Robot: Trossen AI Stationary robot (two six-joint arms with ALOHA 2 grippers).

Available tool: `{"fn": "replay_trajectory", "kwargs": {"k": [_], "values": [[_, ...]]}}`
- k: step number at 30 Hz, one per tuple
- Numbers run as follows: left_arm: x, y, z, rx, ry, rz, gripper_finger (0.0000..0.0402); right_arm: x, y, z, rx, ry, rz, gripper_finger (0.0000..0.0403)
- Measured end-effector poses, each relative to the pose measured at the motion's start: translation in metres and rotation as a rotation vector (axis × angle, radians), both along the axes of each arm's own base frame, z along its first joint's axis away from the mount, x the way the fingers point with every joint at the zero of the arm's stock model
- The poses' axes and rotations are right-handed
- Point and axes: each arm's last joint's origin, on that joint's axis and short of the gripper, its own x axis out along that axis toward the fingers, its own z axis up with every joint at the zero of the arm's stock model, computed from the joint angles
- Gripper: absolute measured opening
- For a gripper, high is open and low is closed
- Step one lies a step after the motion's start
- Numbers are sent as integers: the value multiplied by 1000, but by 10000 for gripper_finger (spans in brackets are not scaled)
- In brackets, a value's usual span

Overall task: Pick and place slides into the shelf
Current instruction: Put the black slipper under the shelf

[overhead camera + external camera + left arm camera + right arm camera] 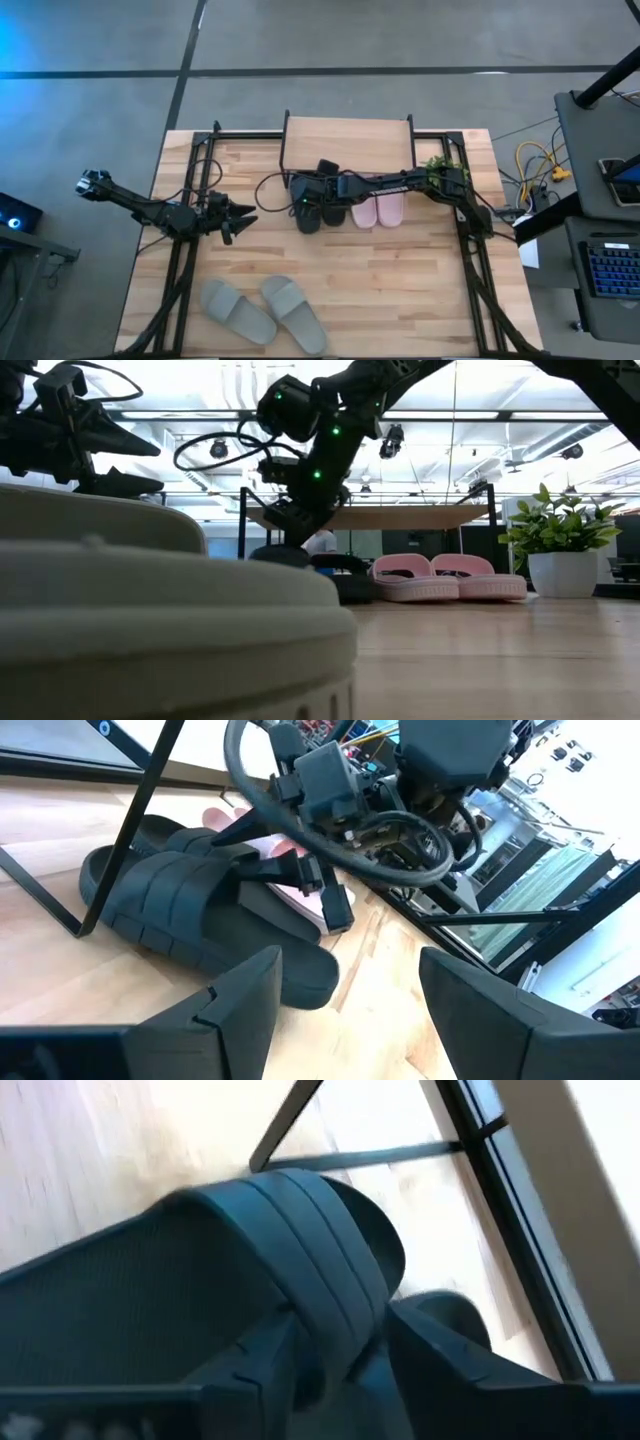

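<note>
While the wooden table (400,270) stands on grey floor, the right tool (303,196) straddles a black slide's (200,1280) strap, fingers apart.

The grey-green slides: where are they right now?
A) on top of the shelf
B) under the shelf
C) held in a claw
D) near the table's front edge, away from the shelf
D: the grey-green slides lie side by side near the front edge, far from the shelf, untouched by either claw.
</note>
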Motion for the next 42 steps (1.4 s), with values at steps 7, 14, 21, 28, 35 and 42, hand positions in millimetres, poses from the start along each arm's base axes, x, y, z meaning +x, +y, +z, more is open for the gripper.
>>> {"fn": "replay_trajectory", "kwargs": {"k": [7, 14, 21, 28, 35, 42], "values": [[0, 0, 0, 0, 0, 0, 224, 0, 17, 15, 41, -9, -25, 172], [0, 0, 0, 0, 0, -1, 224, -7, 37, 31, 148, 78, -17, 173], [0, 0, 0, 0, 1, -1, 224, -13, 56, 15, 579, 149, 11, 128], [0, 0, 0, 2, 4, -1, 224, -11, 73, 0, 601, 155, 53, 23], [0, 0, -1, 2, 6, -1, 224, 3, 74, -14, 570, 102, 145, 12], [0, 0, -1, 2, 6, -2, 224, 10, 71, -32, 560, 128, 153, 13]]}}
